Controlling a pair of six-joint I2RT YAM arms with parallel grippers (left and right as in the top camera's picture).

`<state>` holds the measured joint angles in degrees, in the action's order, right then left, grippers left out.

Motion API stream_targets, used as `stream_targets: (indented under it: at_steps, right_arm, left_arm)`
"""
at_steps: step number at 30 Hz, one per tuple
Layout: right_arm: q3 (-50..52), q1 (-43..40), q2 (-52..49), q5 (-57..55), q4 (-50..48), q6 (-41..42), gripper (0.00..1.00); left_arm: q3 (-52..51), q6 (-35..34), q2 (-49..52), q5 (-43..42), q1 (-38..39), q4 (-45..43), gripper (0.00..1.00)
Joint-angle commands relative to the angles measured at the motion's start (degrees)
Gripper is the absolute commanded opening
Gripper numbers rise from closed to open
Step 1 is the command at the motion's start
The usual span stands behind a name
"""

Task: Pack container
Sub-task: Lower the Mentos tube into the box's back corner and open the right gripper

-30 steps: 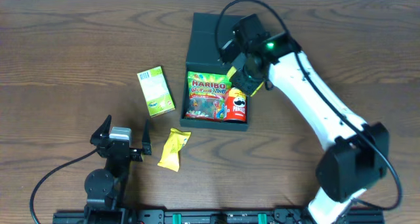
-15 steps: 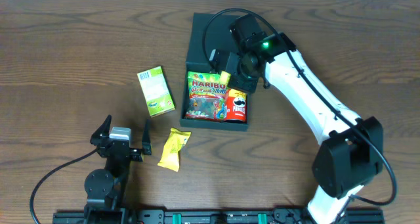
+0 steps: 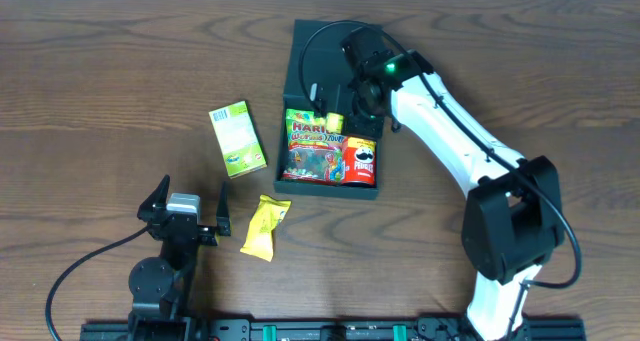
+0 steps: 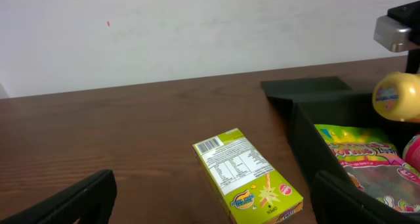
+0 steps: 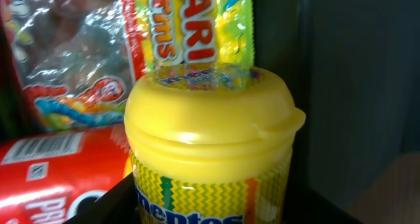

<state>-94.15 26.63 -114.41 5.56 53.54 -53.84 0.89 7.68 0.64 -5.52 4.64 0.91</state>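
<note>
Container (image 3: 312, 61) part-filled; your right gripper (image 3: 340, 106) clamps the yellow Mentos bottle (image 5: 210, 138) over it. Lower it on its side beside the Pringles can (image 3: 361, 161) before you release.

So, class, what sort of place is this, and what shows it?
Probably a robotics lab bench: the robot's right arm and left arm at a wooden table, a plain white wall, and a Haribo bag inside a dark green container.

a dark wood-grain table (image 3: 100, 81) meets a plain white wall (image 4: 197, 27) behind.
</note>
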Motion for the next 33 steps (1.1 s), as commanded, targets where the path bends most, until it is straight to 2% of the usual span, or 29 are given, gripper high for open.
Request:
stream_targets:
  at_steps: [1,22,29,31,33]
  right_arm:
    - [-1.66,-0.76,-1.66,0.26,-1.31,-1.55,0.52]
    - [-1.64,-2.34,-4.26,-1.05,-1.75,-1.79,0.53]
    - [-1.64,-2.36,-4.85,-2.43,-1.70,-2.01,0.67]
    - [-1.64,-2.34,-4.85,-2.62,-1.84,-2.23,0.74]
    - [-1.64,-2.34,-4.85,-2.89,-2.01,-2.38,0.76]
  left_arm:
    - [-0.63,0.00,0.04,-0.28,-0.13,2.95,0.95]
    - [-0.63,0.00,0.04,-0.28,-0.13,2.95,0.95]
    - [-0.63,0.00,0.04,-0.28,-0.13,2.95,0.95]
    - [-0.63,0.00,0.04,-0.28,-0.13,2.95,0.95]
    - [-0.63,0.00,0.04,-0.28,-0.13,2.95,0.95]
